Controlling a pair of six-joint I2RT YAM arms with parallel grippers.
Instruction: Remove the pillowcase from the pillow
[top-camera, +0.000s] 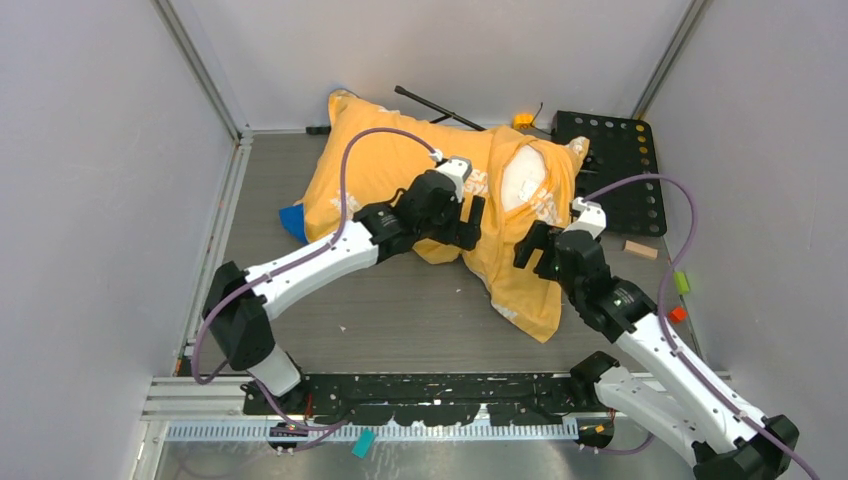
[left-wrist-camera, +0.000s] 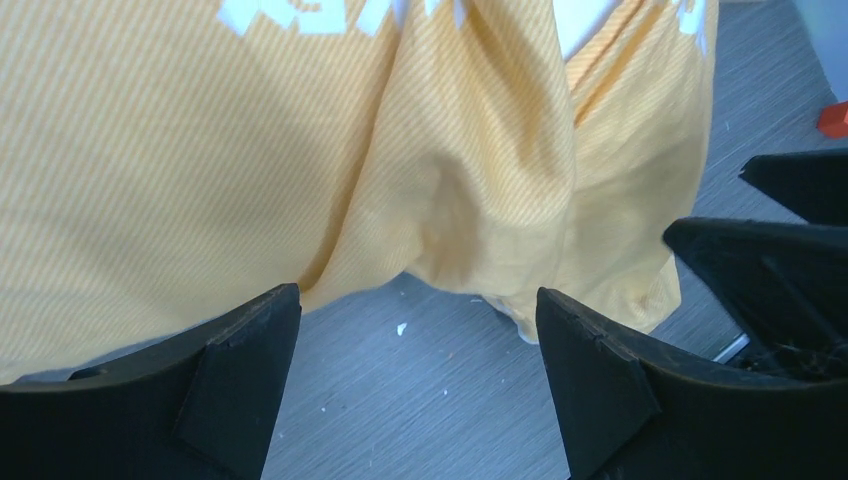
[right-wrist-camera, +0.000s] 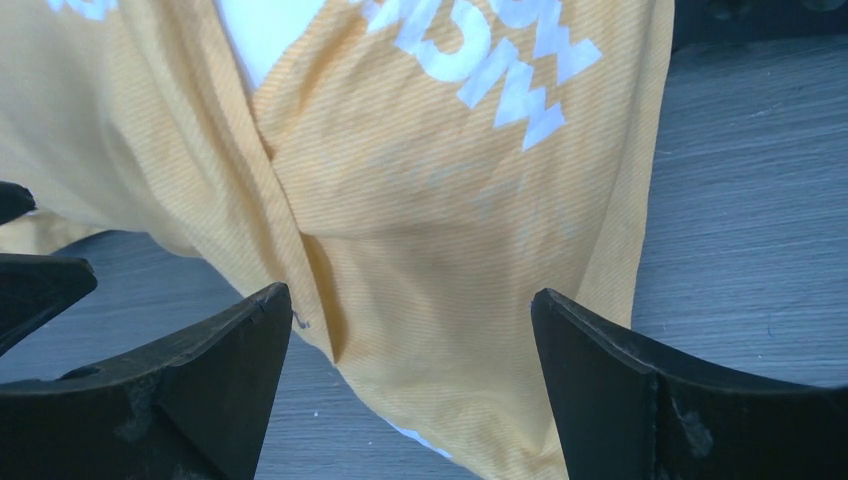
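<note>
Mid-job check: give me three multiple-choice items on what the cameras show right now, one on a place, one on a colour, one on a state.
1. Where does the white pillow show bare out of the pillowcase?
A. At its left end
B. Through a gap in its right part, just beyond the right gripper
C. Nowhere

2. What colour is the lettering on the pillowcase?
A. Black
B. White
C. Green

3. How do the left gripper and the right gripper stand?
A. Both shut on fabric
B. Left shut, right open
C. Both open, gripping nothing

Answers:
1 B: the top view shows a bare white patch there, framed by orange-yellow fabric.
2 B: both wrist views show white print.
3 C: in each wrist view the fingers are spread wide, with nothing pinched between them.
</note>
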